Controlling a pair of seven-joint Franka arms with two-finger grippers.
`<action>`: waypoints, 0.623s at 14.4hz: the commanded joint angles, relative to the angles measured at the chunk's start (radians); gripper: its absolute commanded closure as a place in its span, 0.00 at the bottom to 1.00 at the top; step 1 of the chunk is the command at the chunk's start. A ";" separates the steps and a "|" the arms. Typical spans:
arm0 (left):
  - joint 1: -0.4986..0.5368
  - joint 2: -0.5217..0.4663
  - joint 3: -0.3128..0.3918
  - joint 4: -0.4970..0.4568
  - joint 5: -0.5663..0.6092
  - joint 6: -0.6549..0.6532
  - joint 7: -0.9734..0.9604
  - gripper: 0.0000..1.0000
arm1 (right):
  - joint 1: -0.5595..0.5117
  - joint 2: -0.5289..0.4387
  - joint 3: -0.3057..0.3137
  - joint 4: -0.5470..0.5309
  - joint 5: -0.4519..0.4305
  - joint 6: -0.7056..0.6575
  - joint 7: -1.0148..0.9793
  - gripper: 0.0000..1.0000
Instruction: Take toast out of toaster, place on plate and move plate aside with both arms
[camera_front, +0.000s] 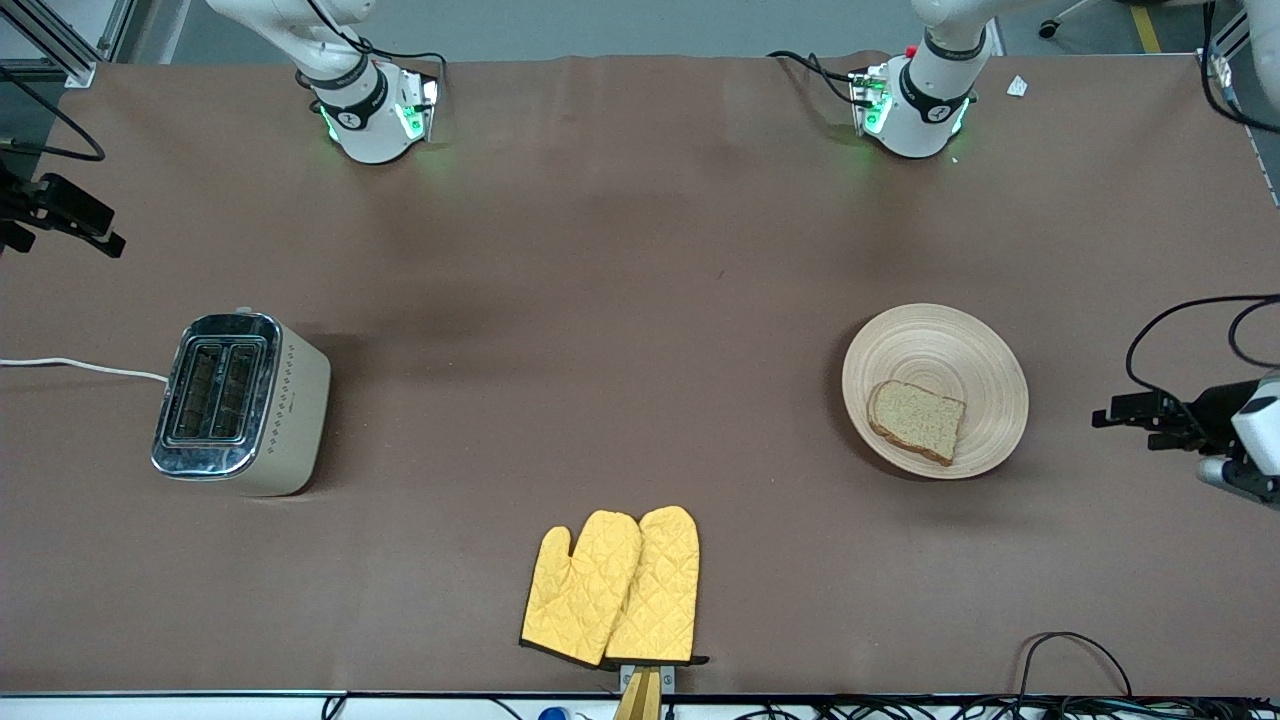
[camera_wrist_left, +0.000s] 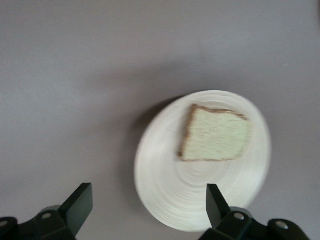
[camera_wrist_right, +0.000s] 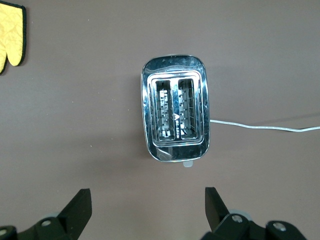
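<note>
Brown table (camera_front: 600, 300), bearing a round wooden plate (camera_front: 960, 350) near the left gripper (camera_wrist_left: 150, 210), a chrome toaster (camera_front: 238, 402) under the right gripper (camera_wrist_right: 147, 210), and a yellow oven-mitt pair (camera_front: 612, 588) well apart from both grippers.

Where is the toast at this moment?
In the front view the toast lies on the plate, on the part of it nearer to the camera, toward the left arm's end of the table; the left gripper hangs open off to one side of it.
</note>
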 joint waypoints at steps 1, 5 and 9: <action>-0.046 -0.141 -0.048 -0.036 0.046 -0.080 -0.179 0.00 | -0.002 -0.043 0.005 -0.047 0.000 -0.008 -0.012 0.00; -0.087 -0.253 -0.120 -0.039 0.076 -0.173 -0.393 0.00 | -0.002 -0.049 0.005 -0.052 0.003 -0.006 -0.012 0.00; -0.076 -0.330 -0.186 -0.046 0.093 -0.273 -0.485 0.00 | -0.002 -0.051 0.007 -0.052 0.004 -0.008 -0.012 0.00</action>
